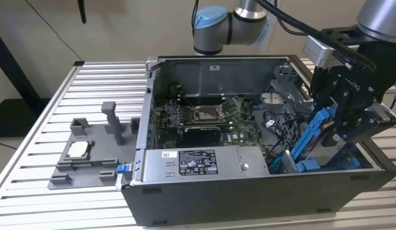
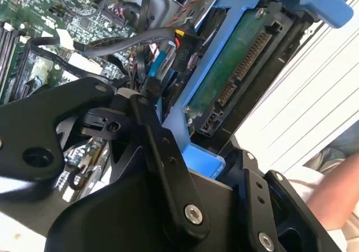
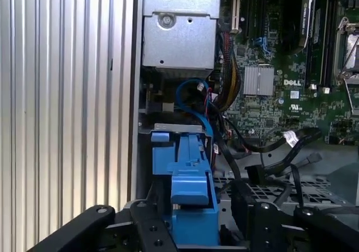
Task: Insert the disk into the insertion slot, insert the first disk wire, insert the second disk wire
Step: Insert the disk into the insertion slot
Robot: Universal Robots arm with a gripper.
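Status: end effector (image 1: 338, 129) is closing on the disk's blue carrier. You'll see it tilted at the near corner of the case (image 1: 249, 201), on the exterior view's right. Its lower end is down at the insertion slot (image 1: 284, 162); can't tell you how far in it is. In the second wrist view the disk's green board is exposed, with loose cables (image 2: 151, 39) just beside it. Power-supply box (image 1: 198, 163) sits next along the front wall. Motherboard (image 1: 204, 115) lies behind that. Grey fixture (image 1: 89, 153) is on the table (image 1: 102, 81), apart from the case.
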